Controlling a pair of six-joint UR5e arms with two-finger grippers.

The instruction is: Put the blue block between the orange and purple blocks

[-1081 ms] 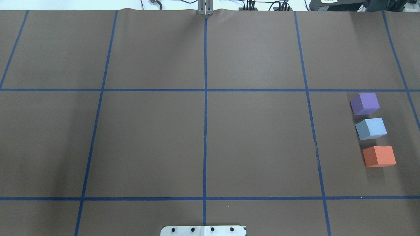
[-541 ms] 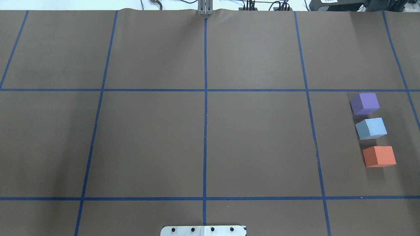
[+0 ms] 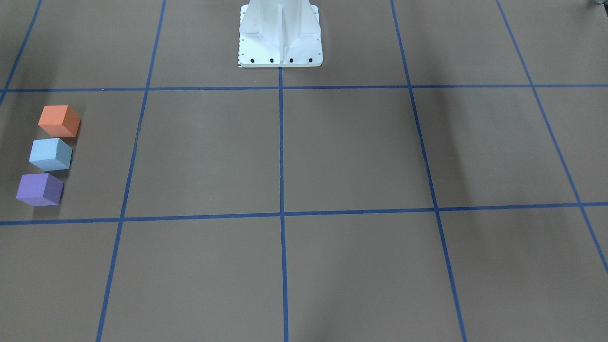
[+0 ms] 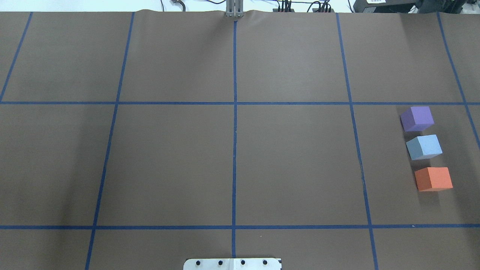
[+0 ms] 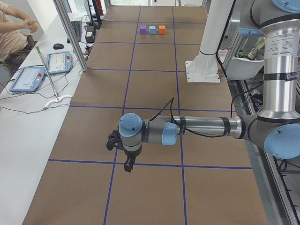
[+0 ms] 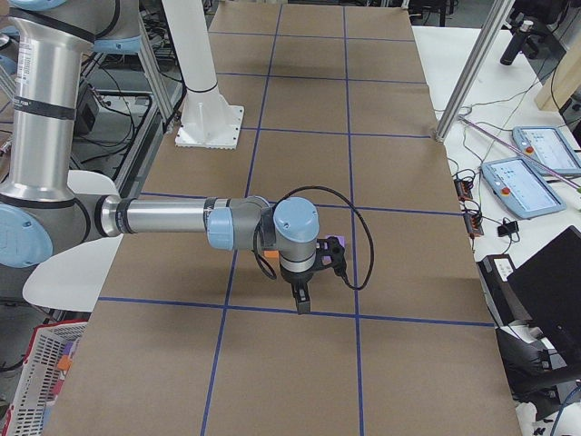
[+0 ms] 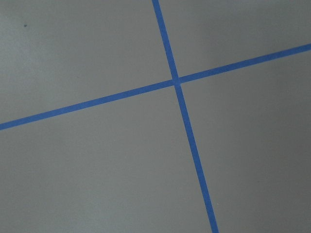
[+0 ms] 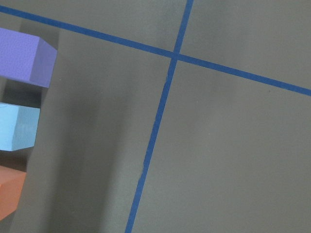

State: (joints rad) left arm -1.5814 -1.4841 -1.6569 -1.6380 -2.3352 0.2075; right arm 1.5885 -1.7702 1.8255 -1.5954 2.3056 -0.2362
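Note:
The blue block (image 4: 424, 147) rests on the table between the purple block (image 4: 417, 118) and the orange block (image 4: 433, 179), in a near-straight row at the right with small gaps between them. The row also shows in the front view as orange (image 3: 59, 120), blue (image 3: 50, 154), purple (image 3: 39, 189), and at the left edge of the right wrist view (image 8: 17, 127). My right gripper (image 6: 302, 302) hangs above the table beside the row. My left gripper (image 5: 127, 165) hangs over the table's far left end. Both show only in the side views, so I cannot tell whether they are open or shut.
The brown table cover (image 4: 292, 161) carries a grid of blue tape lines (image 4: 234, 112). The robot's white base (image 3: 280, 33) stands at the table's near edge. Operator consoles and cables (image 5: 42, 70) lie beside the table along its far edge.

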